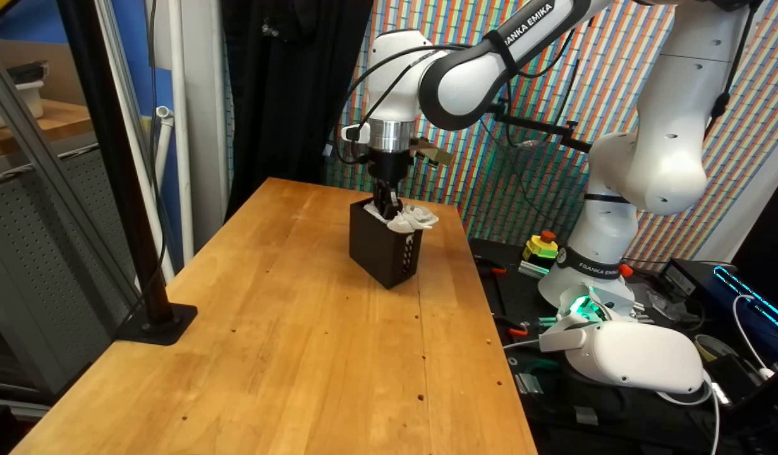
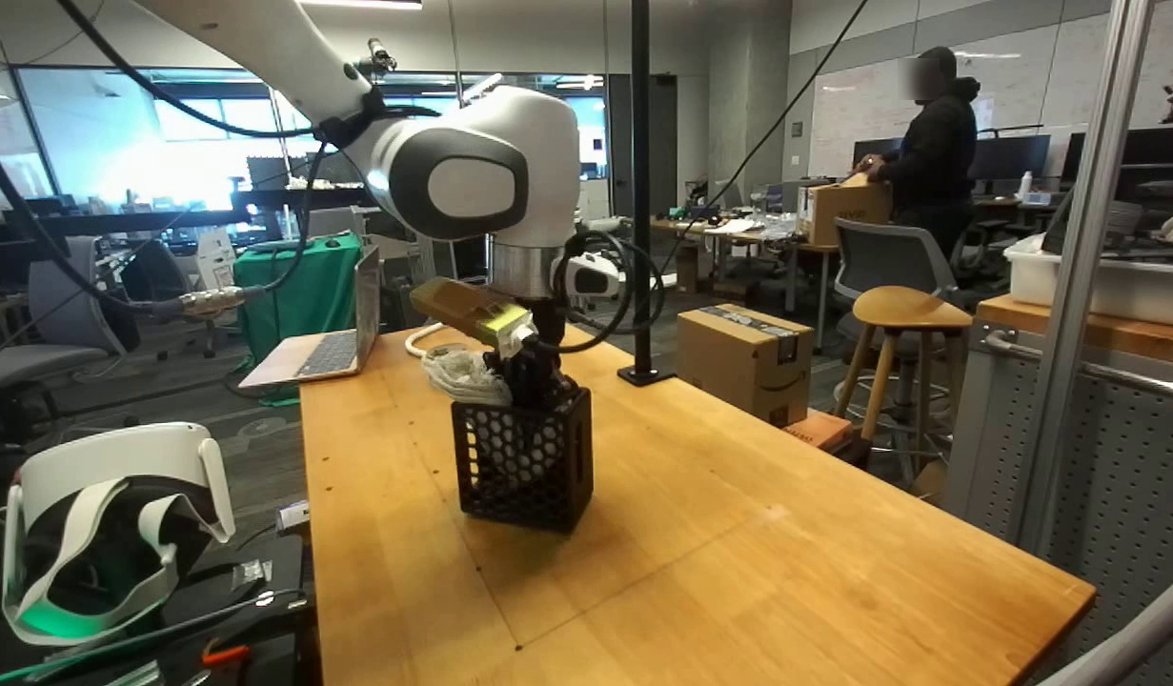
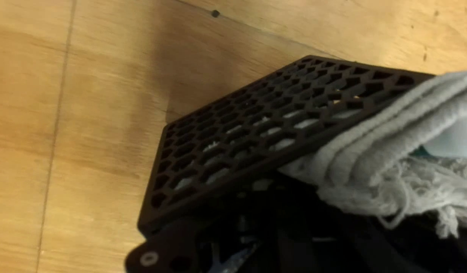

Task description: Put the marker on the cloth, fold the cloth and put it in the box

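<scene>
A black pole [image 1: 118,158] stands well apart from the box [image 1: 375,245], bare table [image 1: 268,272] between; one table edge runs near the box. Your closed gripper [image 1: 389,210] reaches inside, any grip hidden from you; the cloth [image 1: 414,218] bulges over the rim.

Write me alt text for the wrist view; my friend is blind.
A folded off-white cloth bulges over the rim of a black box with a honeycomb wall, what may be a pale, teal-edged marker among the folds. The box stands on a light wooden table; the picture's bottom is mostly dark.
</scene>
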Robot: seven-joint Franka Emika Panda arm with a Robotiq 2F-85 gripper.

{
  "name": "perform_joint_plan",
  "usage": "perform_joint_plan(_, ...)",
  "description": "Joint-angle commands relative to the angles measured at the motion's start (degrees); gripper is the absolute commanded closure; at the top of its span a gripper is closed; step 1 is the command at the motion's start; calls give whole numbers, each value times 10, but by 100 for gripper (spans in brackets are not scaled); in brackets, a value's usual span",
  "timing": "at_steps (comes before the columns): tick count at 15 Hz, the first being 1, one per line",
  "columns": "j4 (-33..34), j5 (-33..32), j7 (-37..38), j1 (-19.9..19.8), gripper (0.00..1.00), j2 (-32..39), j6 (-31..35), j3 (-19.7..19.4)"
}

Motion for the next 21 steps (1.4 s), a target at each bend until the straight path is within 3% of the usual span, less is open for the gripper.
perform_joint_plan(1,-28,129,-44,5,94,-1,77,7)
perform_joint_plan(5,-38,209,-60,11,94,-2,131,17)
perform_joint_plan(10,-60,230,-26,22,94,-18,199,29)
perform_joint_plan(12,-69,203,2,28,94,-27,229,32)
perform_joint_plan(16,-84,90,117,34,94,-35,268,31)
perform_joint_plan(21,-83,-61,266,28,93,-62,253,27)
